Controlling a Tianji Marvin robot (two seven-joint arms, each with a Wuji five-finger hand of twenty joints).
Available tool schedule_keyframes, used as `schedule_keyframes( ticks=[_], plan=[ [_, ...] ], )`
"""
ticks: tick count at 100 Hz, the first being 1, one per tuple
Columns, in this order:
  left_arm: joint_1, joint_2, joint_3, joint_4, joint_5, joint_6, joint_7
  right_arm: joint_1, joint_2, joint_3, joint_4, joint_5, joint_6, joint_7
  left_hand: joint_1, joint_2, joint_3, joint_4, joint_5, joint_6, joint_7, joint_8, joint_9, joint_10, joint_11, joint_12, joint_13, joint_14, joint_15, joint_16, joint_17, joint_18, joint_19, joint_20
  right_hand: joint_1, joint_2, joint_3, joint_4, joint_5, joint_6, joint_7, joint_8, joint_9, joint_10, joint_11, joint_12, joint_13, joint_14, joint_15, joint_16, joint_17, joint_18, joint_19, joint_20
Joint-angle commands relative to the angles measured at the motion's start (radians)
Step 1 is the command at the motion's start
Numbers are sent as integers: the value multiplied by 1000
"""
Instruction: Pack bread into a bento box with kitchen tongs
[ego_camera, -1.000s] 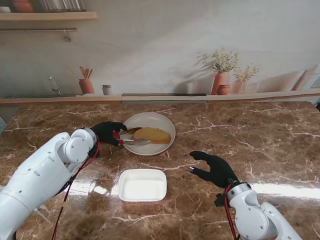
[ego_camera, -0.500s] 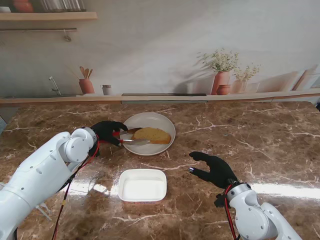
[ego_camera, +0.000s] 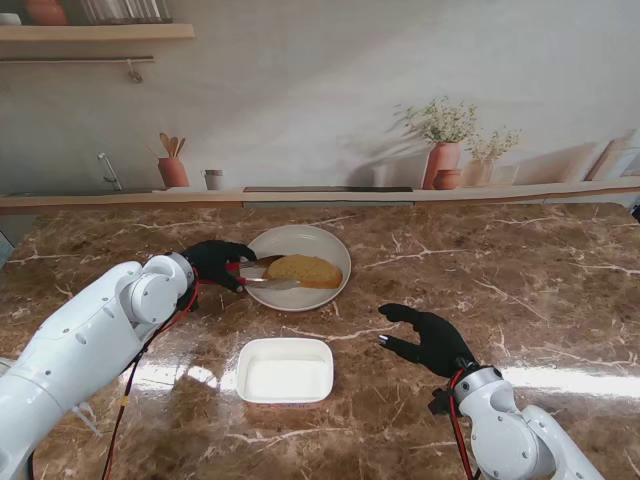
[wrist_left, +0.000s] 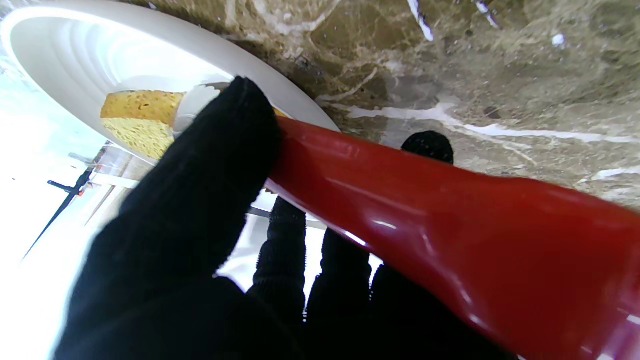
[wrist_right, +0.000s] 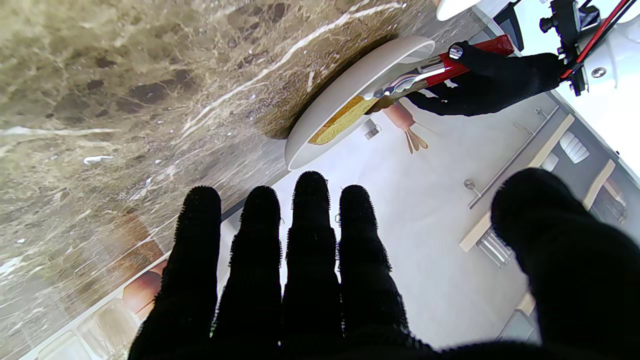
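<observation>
Two black-gloved hands are ours, and only one of them is working. Our left hand (ego_camera: 216, 264) is clenched around the red handles of the kitchen tongs (ego_camera: 262, 277), with the thumb laid along one handle and the other fingers curled beneath, as the left wrist view shows. The metal tips of the tongs reach over the rim of the white plate (ego_camera: 325, 288) and lie at the left end of the bread (ego_camera: 305, 270); one tip sits on the near edge of the slice, but we cannot tell whether the jaws actually pinch it. The bread lies flat on the plate, toward its middle. Nearer to us than the plate, and apart from it, the white bento box (ego_camera: 286, 370) stands on the brown marble table (ego_camera: 520, 270) with nothing inside it. Our right hand (ego_camera: 427, 337) is released, holding nothing, with four fingers stretched out side by side and the thumb spread wide. It hovers to the right of the bento box, its fingers pointing leftward, and it does not touch the table.
</observation>
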Motion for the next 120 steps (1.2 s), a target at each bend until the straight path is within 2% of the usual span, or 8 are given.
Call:
schedule_keyframes(
  ticks=[1,19,36,52,71,75,83,120],
  plan=[
    [10,-6,13,27,-5,0,-8,-8,-1,0,7,7,1,17,212,210,91,7,414,-58,309,55,171,-36,117,75,52,16,133,52,46,-28,175,107,16,12,-9,23,9,-30,7,-10,14,-13,10,14,2,-2,8,18,-7,0,-17,26],
    [11,-15,12,40,-18,3,21,-8,0,1,8,10,-2,21,239,223,65,10,446,-62,436,89,195,-38,175,152,66,12,168,74,53,-31,197,128,16,13,-11,22,4,-31,4,-11,12,-12,10,14,5,-1,10,21,-7,0,-17,27],
    [17,-24,-1,44,-45,9,34,-8,1,1,7,13,-5,29,259,227,66,6,443,-53,544,125,207,-26,234,229,82,14,200,103,57,-21,212,153,17,14,-12,23,-2,-32,1,-11,5,-12,7,13,4,-1,9,23,-9,0,-18,27],
    [37,-31,-38,33,-64,16,59,-7,1,3,6,12,-6,27,265,220,81,3,446,-60,609,169,218,-40,266,277,89,14,212,118,58,-19,224,170,18,13,-13,23,-6,-32,-1,-11,3,-12,6,13,2,0,8,24,-8,-1,-19,27],
    [76,-34,-100,-10,-70,7,89,-4,0,1,7,9,-8,24,266,210,104,-2,456,-73,665,240,227,-66,289,315,89,15,223,136,54,-18,230,192,18,13,-13,23,-15,-33,-6,-12,-4,-12,4,12,1,1,7,25,-9,-3,-21,27],
    [84,-35,-112,-19,-74,3,94,-4,1,0,7,8,-8,23,262,206,121,-8,463,-74,668,295,230,-71,291,327,90,17,224,144,53,-18,229,206,17,14,-13,23,-17,-32,-7,-12,-5,-12,4,12,2,2,7,25,-8,-3,-20,27],
    [99,-35,-135,-39,-78,-3,99,-3,1,-1,6,8,-9,24,264,206,128,-9,466,-77,691,326,230,-83,306,335,88,18,230,150,48,-16,232,214,17,13,-13,23,-20,-32,-8,-12,-6,-12,4,11,1,2,7,25,-8,-4,-21,27],
    [159,-27,-209,-153,-62,-29,104,1,1,-7,3,4,-7,21,260,204,139,-12,472,-93,704,345,229,-95,320,339,86,17,234,155,43,-17,234,223,18,14,-13,23,-25,-32,-12,-10,-10,-10,4,10,2,0,7,26,-6,-8,-22,27]
  ],
)
